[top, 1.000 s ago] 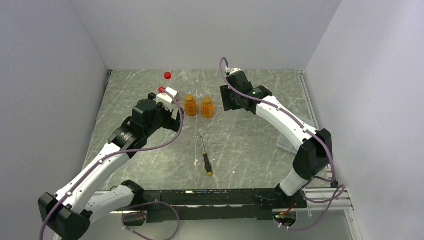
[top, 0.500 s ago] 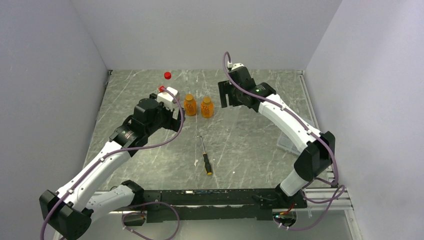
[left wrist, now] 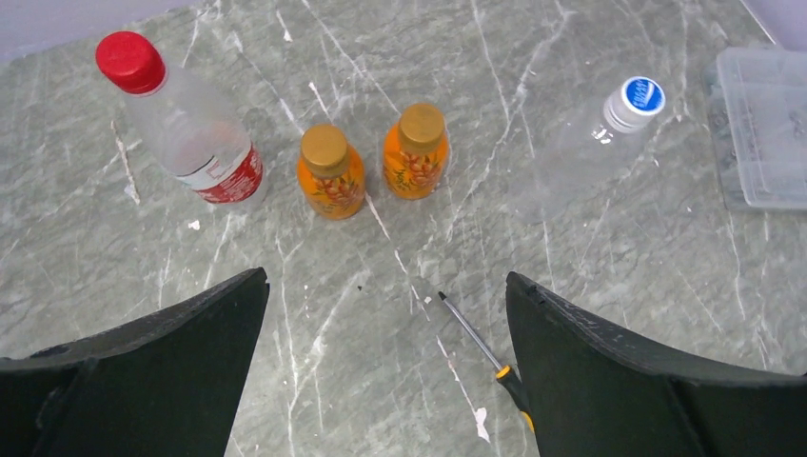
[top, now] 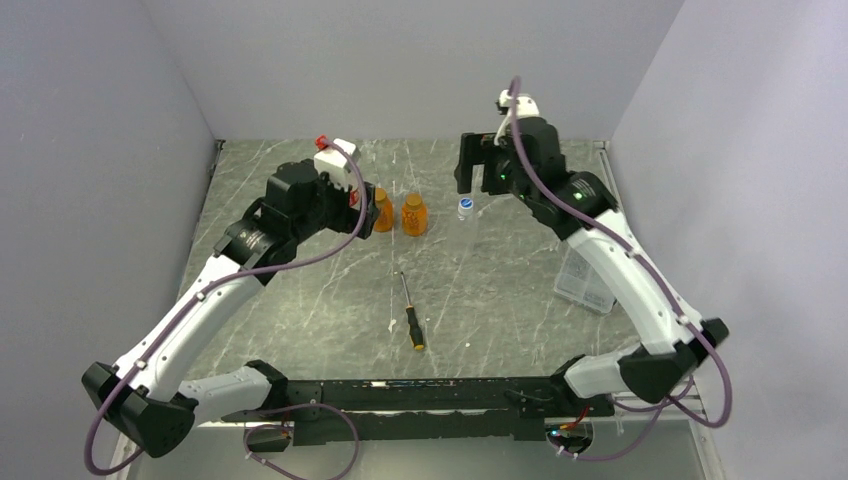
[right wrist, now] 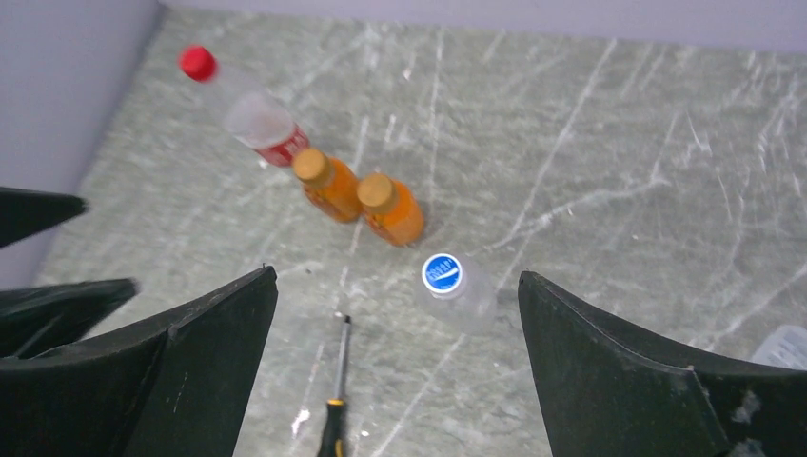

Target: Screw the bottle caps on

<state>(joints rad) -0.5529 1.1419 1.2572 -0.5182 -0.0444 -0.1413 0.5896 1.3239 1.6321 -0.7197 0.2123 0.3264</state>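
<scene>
Top external: the left arm's wrist blocks the tall bottle from here. Showing are two amber bottles (top: 414, 214), the small clear bottle (top: 466, 211) just right of them, a screwdriver (top: 411, 318) nearer the bases, and a clear box (top: 583, 280) at the right, partly behind the right arm.

Left wrist: tall bottle (left wrist: 205, 143) stands left of the amber bottles, red cap (left wrist: 130, 61) on it. Tan caps (left wrist: 324, 146) on both amber bottles, blue cap (left wrist: 642, 95) on the small clear bottle. All four upright in a row, the amber two close together. How tight the caps sit, cannot tell.

Left gripper (left wrist: 385, 281): jaws spread wide, nothing between, high over the row. Right gripper (right wrist: 397, 276): likewise wide apart and empty, above the small clear bottle.

Right wrist: tall bottle blurred; the left gripper's dark fingers (right wrist: 57, 295) at the left edge of this view.

Grey marbled table (top: 500, 290), white-veined. Plain pale walls (top: 400, 60) on three sides.
</scene>
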